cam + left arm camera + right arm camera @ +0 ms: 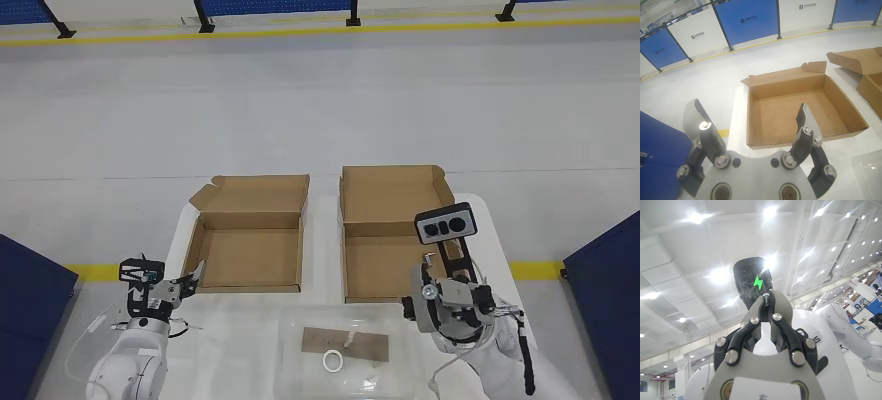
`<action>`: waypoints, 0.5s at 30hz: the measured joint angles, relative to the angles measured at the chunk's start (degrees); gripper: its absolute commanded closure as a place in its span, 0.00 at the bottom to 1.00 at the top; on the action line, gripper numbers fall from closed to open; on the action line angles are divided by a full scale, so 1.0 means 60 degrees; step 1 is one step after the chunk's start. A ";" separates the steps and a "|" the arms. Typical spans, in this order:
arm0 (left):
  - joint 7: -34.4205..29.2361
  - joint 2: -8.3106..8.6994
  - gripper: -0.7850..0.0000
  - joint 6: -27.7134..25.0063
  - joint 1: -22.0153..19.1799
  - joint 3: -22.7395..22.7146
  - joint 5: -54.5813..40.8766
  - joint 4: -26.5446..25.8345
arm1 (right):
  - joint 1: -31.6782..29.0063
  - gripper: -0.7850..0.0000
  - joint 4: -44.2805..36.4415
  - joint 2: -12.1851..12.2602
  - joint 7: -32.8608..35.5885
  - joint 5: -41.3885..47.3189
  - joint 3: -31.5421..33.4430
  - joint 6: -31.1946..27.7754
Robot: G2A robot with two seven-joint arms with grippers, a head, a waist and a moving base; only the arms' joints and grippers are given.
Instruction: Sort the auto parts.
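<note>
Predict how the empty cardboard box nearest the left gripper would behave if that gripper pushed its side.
The cardboard box looks empty and thin-walled, so it is probably light and would likely slide on the smooth white table. Its raised lid flap may wobble or fold.

The right gripper (766,299) points up toward a white panelled ceiling (687,256). Its two pale grey fingers (783,308) are drawn together, tips nearly meeting, and pinch a small silver part (766,296) right at the tips. The part is a short ribbed cylinder with a thin stem that runs down between the fingers' black ribbed pads (771,310). Its top stands just clear of the fingertips. Bright round lights (696,218) dot the ceiling beyond the fingers. Far off to one side of the fingers, low in the room, stands a blue and white partition (871,307).
</note>
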 measured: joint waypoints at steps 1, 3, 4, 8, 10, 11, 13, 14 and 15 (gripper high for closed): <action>0.0000 0.0000 0.00 0.0000 0.0000 0.0000 0.0000 0.0000 | 0.0000 1.00 0.0000 0.0000 0.0000 -0.0001 0.0000 0.0000; 0.0000 0.0000 0.00 0.0000 0.0000 0.0000 0.0000 0.0000 | 0.0000 1.00 -0.0001 0.0002 -0.0005 -0.0006 -0.0001 -0.0002; 0.0000 0.0000 0.00 0.0000 0.0000 0.0000 0.0000 0.0000 | 0.0000 1.00 -0.0002 0.0002 -0.0005 -0.0007 -0.0002 -0.0002; 0.0000 0.0000 0.00 0.0000 0.0000 0.0000 0.0000 0.0000 | 0.0001 1.00 -0.0002 0.0002 -0.0006 -0.0008 -0.0002 -0.0003; 0.0000 0.0000 0.00 0.0000 0.0000 0.0000 0.0000 0.0000 | 0.0001 1.00 -0.0002 0.0002 -0.0006 -0.0008 -0.0002 -0.0003; 0.0000 0.0000 0.00 0.0000 0.0000 0.0000 0.0000 0.0000 | 0.0001 1.00 -0.0002 0.0002 -0.0006 -0.0008 -0.0002 -0.0003; 0.0000 0.0000 0.00 0.0000 0.0000 0.0000 0.0000 0.0000 | -0.0004 1.00 -0.0026 -0.0003 -0.0120 -0.0142 0.0052 0.0052; 0.0000 0.0000 0.00 0.0000 0.0000 0.0000 0.0000 0.0000 | -0.0017 1.00 -0.0046 -0.0006 -0.0253 -0.0339 0.0121 0.0095; 0.0000 0.0000 0.00 0.0000 0.0000 0.0000 0.0000 0.0000 | -0.0060 1.00 -0.0066 -0.0006 -0.0446 -0.0675 0.0249 0.0138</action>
